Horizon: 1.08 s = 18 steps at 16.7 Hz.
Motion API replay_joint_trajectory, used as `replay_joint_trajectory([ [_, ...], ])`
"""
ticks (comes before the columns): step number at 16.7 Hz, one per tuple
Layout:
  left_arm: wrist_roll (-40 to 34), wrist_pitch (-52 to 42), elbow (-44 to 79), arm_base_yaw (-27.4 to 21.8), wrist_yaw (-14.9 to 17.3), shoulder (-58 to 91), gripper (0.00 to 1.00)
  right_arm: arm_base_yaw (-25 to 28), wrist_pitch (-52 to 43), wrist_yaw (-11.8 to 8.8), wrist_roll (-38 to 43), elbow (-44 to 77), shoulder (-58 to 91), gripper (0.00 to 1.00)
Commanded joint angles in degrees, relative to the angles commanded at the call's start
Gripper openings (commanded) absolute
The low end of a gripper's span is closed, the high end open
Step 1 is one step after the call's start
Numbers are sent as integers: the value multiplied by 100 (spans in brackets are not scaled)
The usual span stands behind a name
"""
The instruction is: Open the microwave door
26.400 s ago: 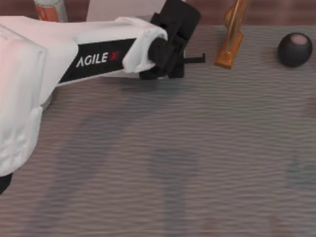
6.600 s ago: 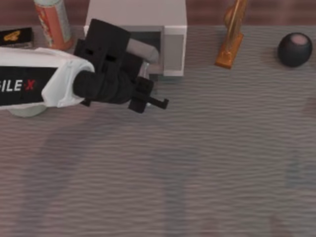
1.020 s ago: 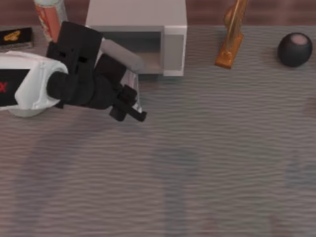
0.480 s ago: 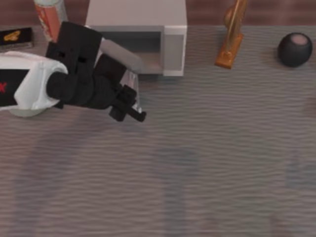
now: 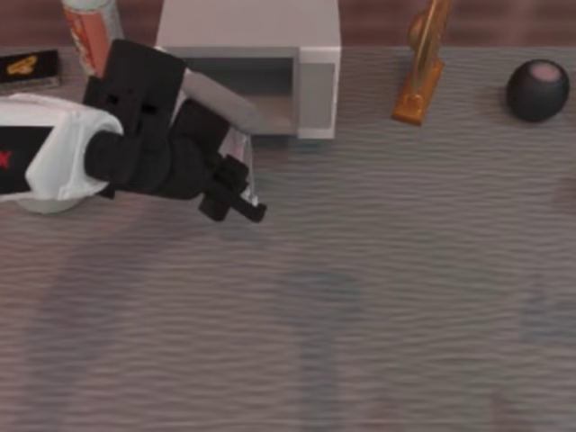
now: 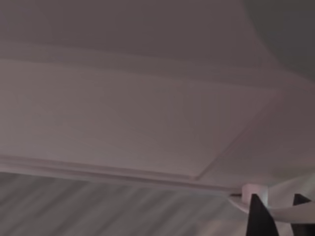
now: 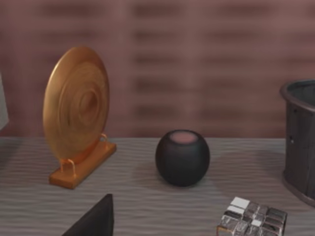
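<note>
At the table's far edge, microwave (image 5: pixel 270 40) with microwave door (image 5: pixel 236 135) swung open.

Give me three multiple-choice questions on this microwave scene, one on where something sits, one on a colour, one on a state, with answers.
1. Where is the microwave?
A. far edge of the table
B. near edge
C. right end

2. What colour is the round disc on its stand?
A. blue
B. golden orange
C. white

3. What state is the microwave door in?
A. shut flush
B. swung open
C. removed

Answers: 1 A, it stands against the top view's far edge. 2 B, the right wrist view shows it golden orange. 3 B, the dark cavity shows, and the left gripper is at the door's edge.
</note>
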Motion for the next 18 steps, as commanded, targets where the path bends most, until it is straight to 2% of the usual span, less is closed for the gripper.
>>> replay_joint_trajectory([
  [8,489,-120,-77,242,311,-87,0,0,0,0,0,0,0,100],
  [18,493,-121,-78,244,313,-88,0,0,0,0,0,0,0,100],
])
